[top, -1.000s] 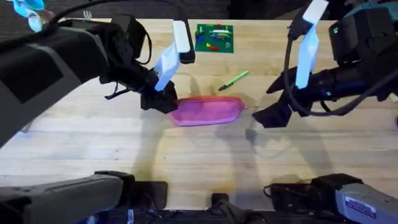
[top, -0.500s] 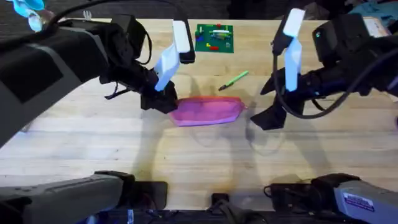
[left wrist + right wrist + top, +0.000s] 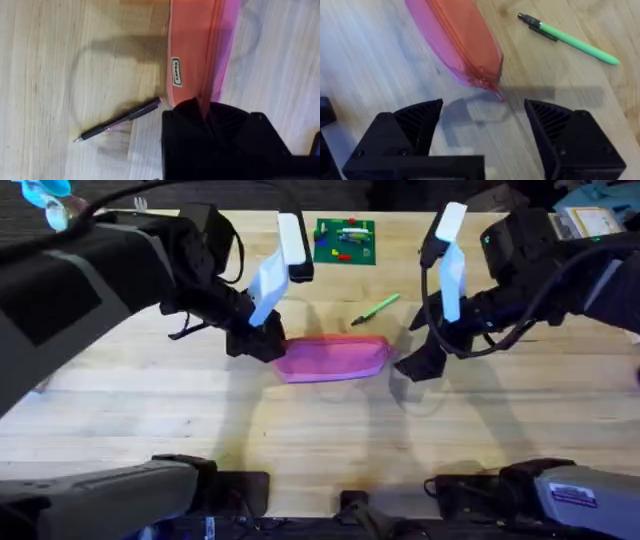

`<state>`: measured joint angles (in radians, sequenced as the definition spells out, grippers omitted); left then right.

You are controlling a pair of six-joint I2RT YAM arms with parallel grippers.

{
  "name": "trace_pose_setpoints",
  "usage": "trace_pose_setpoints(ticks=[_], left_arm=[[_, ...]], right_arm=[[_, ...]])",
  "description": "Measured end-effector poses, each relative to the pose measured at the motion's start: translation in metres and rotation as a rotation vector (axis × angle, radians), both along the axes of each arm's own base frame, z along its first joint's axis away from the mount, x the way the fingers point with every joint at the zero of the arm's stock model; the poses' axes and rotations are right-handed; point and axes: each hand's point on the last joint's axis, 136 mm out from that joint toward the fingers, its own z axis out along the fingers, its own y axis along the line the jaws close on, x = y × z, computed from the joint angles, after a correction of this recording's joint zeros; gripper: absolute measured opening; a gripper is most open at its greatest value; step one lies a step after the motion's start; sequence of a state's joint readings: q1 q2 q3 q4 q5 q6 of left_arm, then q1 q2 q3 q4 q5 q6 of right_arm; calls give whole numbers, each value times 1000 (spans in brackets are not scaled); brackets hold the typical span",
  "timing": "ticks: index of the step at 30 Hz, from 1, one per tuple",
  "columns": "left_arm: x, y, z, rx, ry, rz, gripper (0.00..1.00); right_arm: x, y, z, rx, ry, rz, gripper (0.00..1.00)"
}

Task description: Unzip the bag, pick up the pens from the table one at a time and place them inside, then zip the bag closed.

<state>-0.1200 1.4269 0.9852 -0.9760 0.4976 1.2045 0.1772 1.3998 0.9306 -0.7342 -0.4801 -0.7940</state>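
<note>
pink bag (image 3: 331, 358), green pen (image 3: 375, 308), black pen (image 3: 118, 119)

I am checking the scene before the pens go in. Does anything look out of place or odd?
Nothing stands out. The pink bag lies flat and zipped on the table; the left gripper holds one end. The green pen and black pen lie loose beside it.

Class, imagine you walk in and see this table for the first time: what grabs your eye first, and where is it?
The pink bag lies mid-table, with the left end effector clamped on one end. The right end effector hovers open just off the bag's other end, by the zipper pull. Beyond the bag lies a light green pen, and a black pen lies beside its gripped end.
</note>
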Motion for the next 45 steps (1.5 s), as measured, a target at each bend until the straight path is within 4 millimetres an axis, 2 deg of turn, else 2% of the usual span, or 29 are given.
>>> trace_pose_setpoints(ticks=[6,15,19,23,26,27,30,33,35,37,39,45], left_arm=[[0,0,0,0,0,0,42],[0,0,0,0,0,0,42],[0,0,0,0,0,0,42],[0,0,0,0,0,0,42],[0,0,0,0,0,0,42],[0,0,0,0,0,0,42],[0,0,0,0,0,0,42],[0,0,0,0,0,0,42],[0,0,0,0,0,0,42],[0,0,0,0,-1,0,42],[1,0,0,0,-3,0,42],[1,0,0,0,-3,0,42]], right_arm=[[-1,10,-7,5,14,34,997],[-3,13,-34,-14,104,44,997],[-2,13,-38,-15,110,46,895],[4,15,-37,-10,85,48,871],[5,15,-37,-9,79,50,782],[6,17,-36,-3,71,54,648],[7,17,-36,0,63,56,543],[7,17,-36,0,64,55,375],[7,17,-35,0,62,58,248],[6,17,-35,2,66,59,75],[6,18,-35,2,68,60,37],[5,18,-35,2,69,61,34]])
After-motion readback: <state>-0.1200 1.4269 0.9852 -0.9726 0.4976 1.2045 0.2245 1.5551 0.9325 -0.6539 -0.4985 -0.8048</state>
